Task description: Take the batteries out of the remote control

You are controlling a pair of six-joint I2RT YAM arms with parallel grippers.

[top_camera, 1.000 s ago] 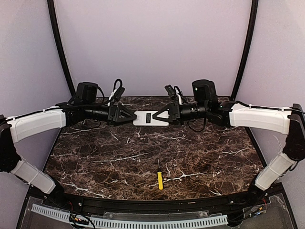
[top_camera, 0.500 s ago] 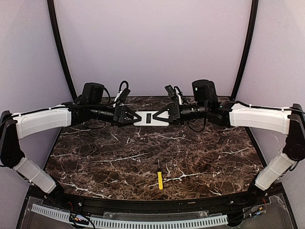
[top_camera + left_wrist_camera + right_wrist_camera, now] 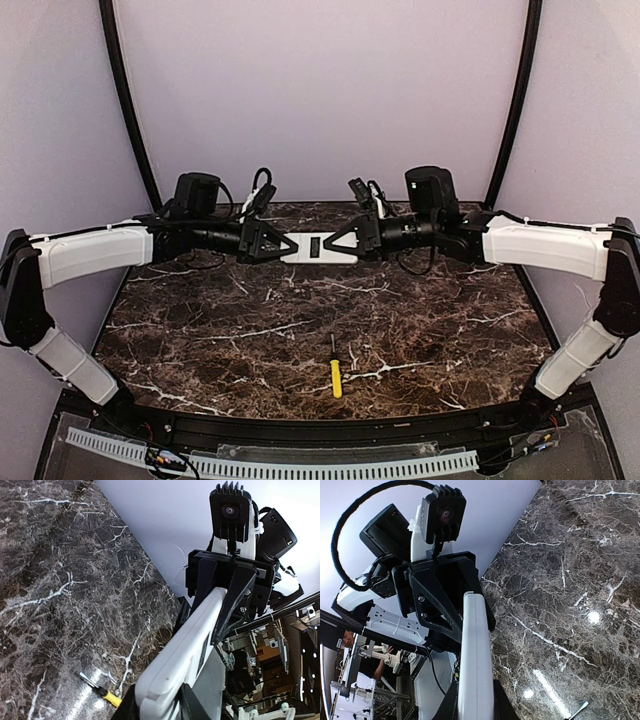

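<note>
Two robot arms hold the remote control [image 3: 316,247] level between them, raised above the middle of the tabletop's [image 3: 250,330] far edge. The left end effector [image 3: 283,245] is closed on the remote's left end. The right end effector [image 3: 338,243] is closed on the opposite end, so the two point at each other along the length of the white bar. From above, the remote's small dark rectangular window faces up, near the bar's middle.

In the left wrist view, that end effector's own dark fingers [image 3: 190,707] press in on either side of the rounded white end at the bottom of the picture. The bar runs away from the lens into the black frame of the other end effector. The right wrist view shows the same from the other end, with the remote seen edge-on between its fingers [image 3: 454,702].

A yellow-handled screwdriver [image 3: 335,372] lies alone on the dark marble near the middle of the near edge, well apart from both arms, its metal tip pointing toward the far edge.
</note>
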